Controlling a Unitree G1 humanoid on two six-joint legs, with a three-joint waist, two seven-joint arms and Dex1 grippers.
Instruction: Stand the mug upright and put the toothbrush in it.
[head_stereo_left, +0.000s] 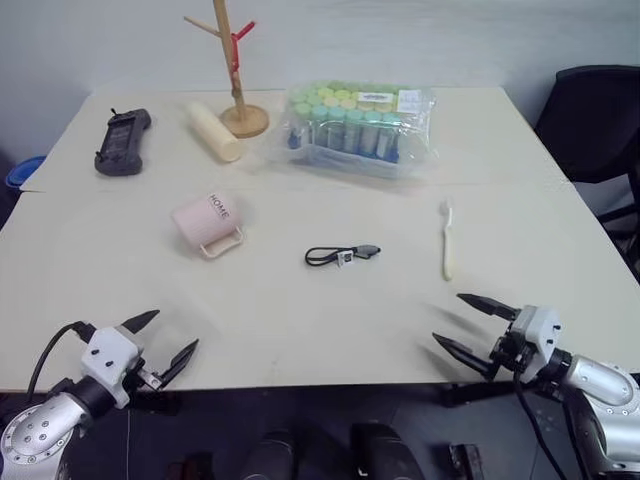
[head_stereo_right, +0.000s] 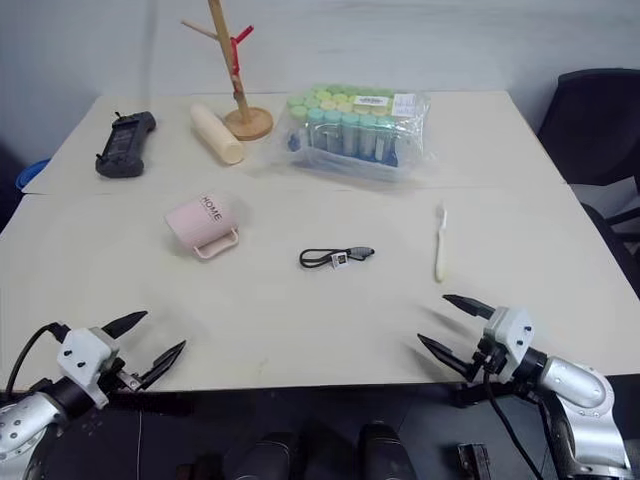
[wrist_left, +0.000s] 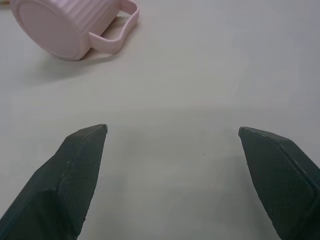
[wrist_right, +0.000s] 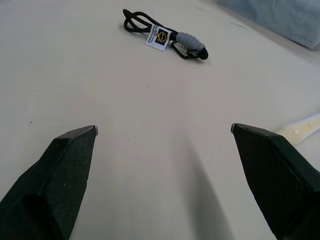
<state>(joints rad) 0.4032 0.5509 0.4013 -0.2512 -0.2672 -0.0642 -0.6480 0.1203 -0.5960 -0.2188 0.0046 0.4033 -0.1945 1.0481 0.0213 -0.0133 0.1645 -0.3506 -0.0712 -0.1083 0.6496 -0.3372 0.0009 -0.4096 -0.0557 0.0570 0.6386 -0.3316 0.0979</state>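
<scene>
Both grippers' fingers wide, empty: left gripper (head_stereo_left: 165, 340), right gripper (head_stereo_left: 472, 326). Mug (head_stereo_left: 207, 223) on side, empty; toothbrush (head_stereo_left: 448, 240) apart.

We see matt ribbed pink mug (head_stereo_left: 205, 223), smooth plastic toothbrush (head_stereo_left: 447, 241), matt cream table (head_stereo_left: 300, 300), wooden stand (head_stereo_left: 236, 70), glossy clear-wrapped pack (head_stereo_left: 362, 128), textured black fingertips (wrist_left: 75, 175).

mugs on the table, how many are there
1. The pink mug lies on its side on the left half of the table, handle toward the near edge. The cream cylinder behind it, beside the wooden stand, has no handle and isn't counted.
</scene>
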